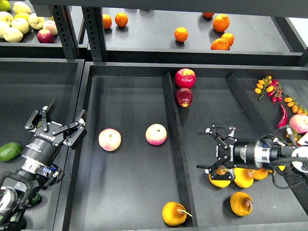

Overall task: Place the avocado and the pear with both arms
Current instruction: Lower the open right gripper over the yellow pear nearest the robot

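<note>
Nearest you, the pear (174, 213) lies below-left of your right gripper (207, 150), well apart, fingers spread and empty. Your left gripper (64, 114) is spread too, holding nothing, with the avocado (9, 151) lower-left, near its wrist.

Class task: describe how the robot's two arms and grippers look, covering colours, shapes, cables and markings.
Both arms are black and cylindrical with silver-grey rings. Each wrist bears small white lettering. The left gripper and right gripper have black, angular linked fingers. Black cables loop by both arms near the edges.
</note>
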Robot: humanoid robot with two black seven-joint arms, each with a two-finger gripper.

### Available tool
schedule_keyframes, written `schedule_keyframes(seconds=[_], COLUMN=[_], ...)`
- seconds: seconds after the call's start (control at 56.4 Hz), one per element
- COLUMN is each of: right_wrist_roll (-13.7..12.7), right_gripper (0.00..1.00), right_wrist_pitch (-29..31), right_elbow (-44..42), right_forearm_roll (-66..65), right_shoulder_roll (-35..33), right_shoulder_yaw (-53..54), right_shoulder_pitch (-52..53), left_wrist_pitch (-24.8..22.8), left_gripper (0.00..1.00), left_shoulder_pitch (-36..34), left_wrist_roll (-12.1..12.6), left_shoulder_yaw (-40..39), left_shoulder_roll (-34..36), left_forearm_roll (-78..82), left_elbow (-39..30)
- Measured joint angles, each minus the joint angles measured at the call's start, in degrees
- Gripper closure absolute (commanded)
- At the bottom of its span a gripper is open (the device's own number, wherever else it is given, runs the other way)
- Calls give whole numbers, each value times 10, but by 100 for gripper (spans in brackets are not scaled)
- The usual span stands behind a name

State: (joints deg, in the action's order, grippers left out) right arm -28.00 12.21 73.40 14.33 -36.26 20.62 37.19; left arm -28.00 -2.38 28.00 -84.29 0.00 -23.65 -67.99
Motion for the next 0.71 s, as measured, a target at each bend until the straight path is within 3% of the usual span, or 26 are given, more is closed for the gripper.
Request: schedule_keyframes(seconds=[0.23,0.709], right_wrist_roll=[0,0], right_gripper=[0,1], right_wrist_pitch=[-2,-1], right_elbow=[-42,-48], right_forearm_roll=[-33,-40], right_shoulder_roll=[50,56], right_shoulder_yaw=[-42,-89], right_shoulder_pitch=[5,-16], left_wrist_pitch=[0,0], left_gripper=[1,1], left_shoulder_pitch=[6,17], left_wrist_roll=[0,0], left_shoulder_yaw=[-3,-2], left_shoulder_roll=[0,0], left_forearm_roll=[6,26], left_elbow=[-5,-20])
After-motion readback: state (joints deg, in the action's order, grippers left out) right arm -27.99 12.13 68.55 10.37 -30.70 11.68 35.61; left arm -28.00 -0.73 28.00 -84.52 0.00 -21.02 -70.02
